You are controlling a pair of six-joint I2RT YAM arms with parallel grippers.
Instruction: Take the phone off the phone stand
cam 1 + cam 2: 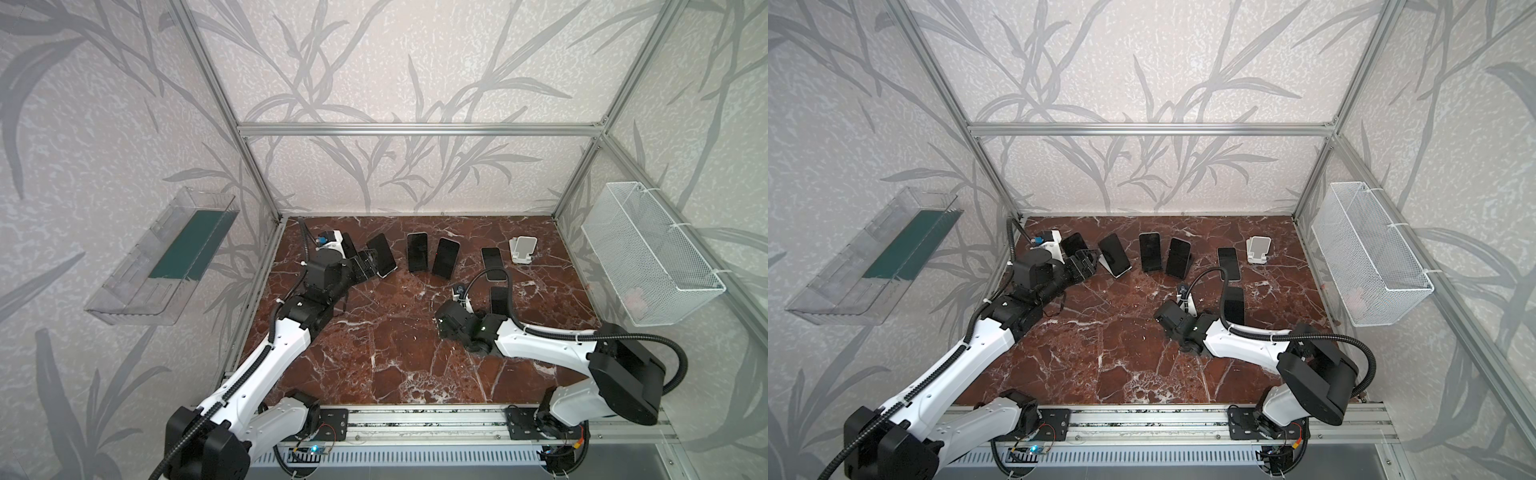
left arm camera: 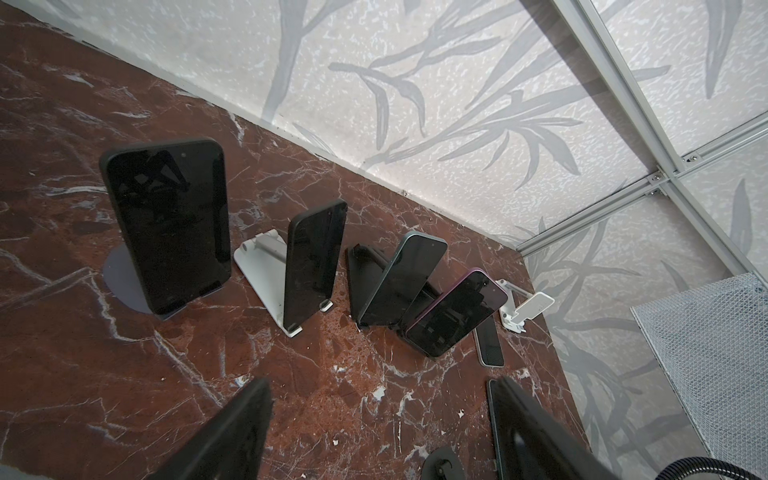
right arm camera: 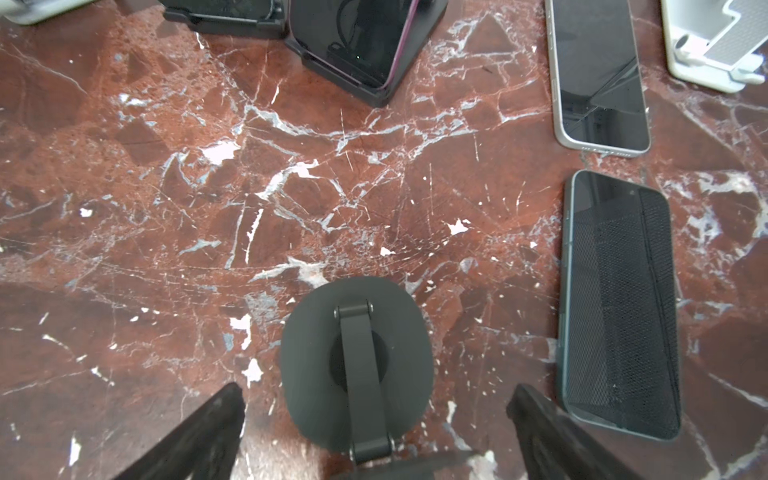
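Picture the marble table (image 1: 374,353) as a clock with the far wall at 12. A row of phones runs along the back from about 10 to 1. Four are still propped up: a black phone (image 2: 166,228) on a round grey base (image 2: 120,282), a second phone (image 2: 311,266) on a white stand (image 2: 262,270), a bluish phone (image 2: 399,282) and a purple phone (image 2: 453,316).

Two more already lie flat over toward 2 and 3 o'clock, a silver-edged phone (image 3: 598,75) and a dark-edged phone (image 3: 619,307). The empty white stand (image 1: 522,249) sits at about 1.

The right gripper (image 3: 376,390) hangs just off centre toward 3, right over a bare black round stand (image 3: 316,332). Its jaws are spread wide and hold nothing, and the dark-edged phone is just beside it.

The left gripper (image 2: 380,386) is up around 10 to 11 at the left end of the row. It's open too, with nothing between its fingers (image 2: 232,428).

My read is that it's between picks, with two phones off and four to go. The left arm looks next, but I honestly can't tell which phone it's after.

Whichever one it is, I'd guess it has to:
- close in and straddle the phone's long edges,
- pinch it,
- lift up and clear of the stand's front lip, not pull forward.

Those stands look light, so one could easily get dragged or tipped into its neighbour.
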